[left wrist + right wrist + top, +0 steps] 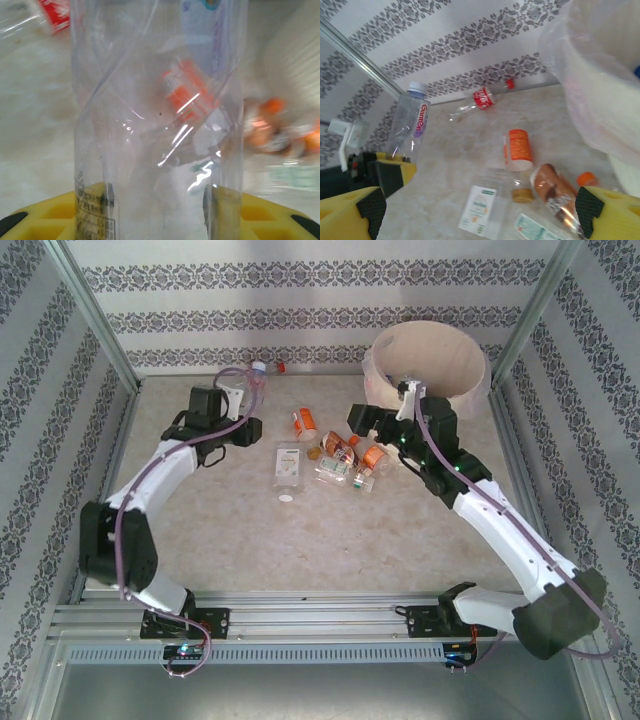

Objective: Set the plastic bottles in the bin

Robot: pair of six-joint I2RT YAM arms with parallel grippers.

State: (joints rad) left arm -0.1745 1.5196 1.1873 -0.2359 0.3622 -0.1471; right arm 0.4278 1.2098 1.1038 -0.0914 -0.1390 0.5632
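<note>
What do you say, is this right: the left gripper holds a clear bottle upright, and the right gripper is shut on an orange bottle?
Not quite. The right gripper is open and holds nothing, as the right wrist view shows. The left gripper does hold a clear bottle upright.

Crushed bottles (345, 452) clustered mid-table; clear bottle (160, 120) upright; bin (440, 350) far-right.

One clear bottle (407, 125), an orange-labelled bottle (518, 149), the bin (445, 345) cream lined pink, wallpaper (300, 300) white with grey floral stripes.
</note>
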